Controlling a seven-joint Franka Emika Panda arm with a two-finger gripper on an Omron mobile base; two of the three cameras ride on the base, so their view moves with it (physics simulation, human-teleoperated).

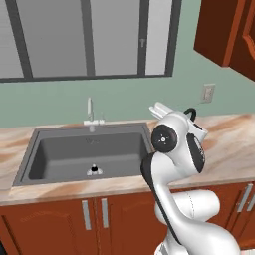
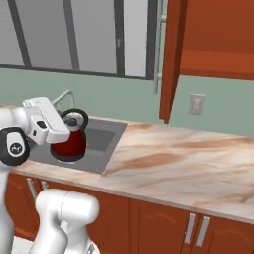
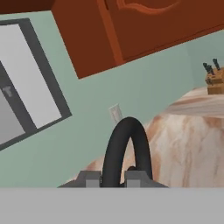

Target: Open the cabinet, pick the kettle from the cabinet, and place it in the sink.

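on the left is the sink (image 1: 60, 149), a dark bowl set in the counter (image 2: 188, 158). next, the gripper (image 2: 67, 130) is pinched tight on the black handle of the kettle (image 2: 71, 141). the red kettle hangs by the sink's right edge, it looks like. on the right the cabinet (image 2: 208, 44) door stands open. to do this well, i think the arm should slide over the bowl, go down slowly, keep the kettle straight, then let go.

Pale green wall (image 1: 60, 102), grey-framed window (image 1: 84, 40), wall outlet (image 2: 196, 104), marbled countertop (image 2: 188, 163).
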